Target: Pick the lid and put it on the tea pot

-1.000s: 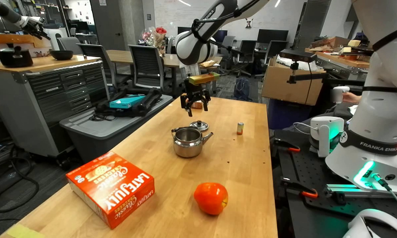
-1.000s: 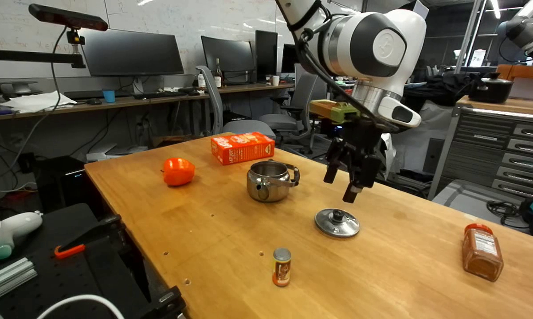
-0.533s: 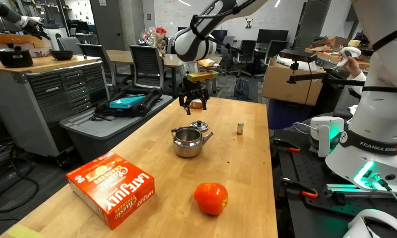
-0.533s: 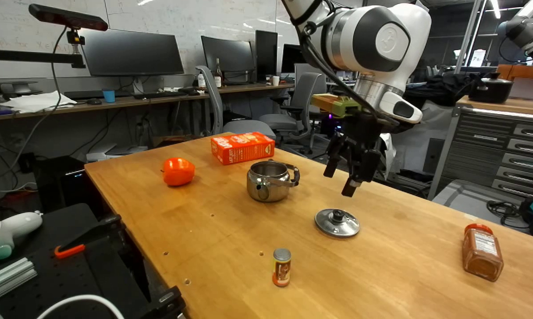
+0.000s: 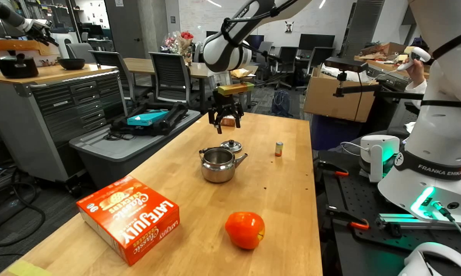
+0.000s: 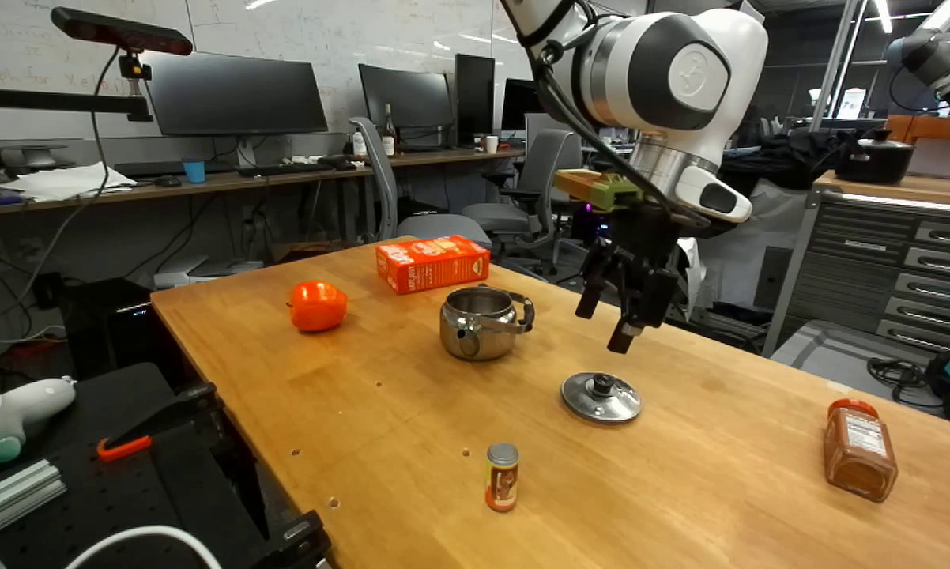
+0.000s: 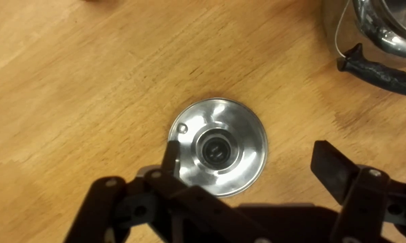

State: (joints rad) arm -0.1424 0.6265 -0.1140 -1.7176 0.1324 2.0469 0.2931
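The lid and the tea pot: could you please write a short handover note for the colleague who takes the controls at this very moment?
Gripper: open, holding nothing, above the table near the lid.
Lid: flat on the table, black knob upward, not gripped.
Tea pot: upright on the table, uncovered, handle folded aside.
Done: nothing of the lifting or covering yet.
To do: grasp the lid, lift it, set it on the tea pot.
Tip: in the wrist view the knob appears closer to the finger at picture left, so some centring is probably needed before closing.
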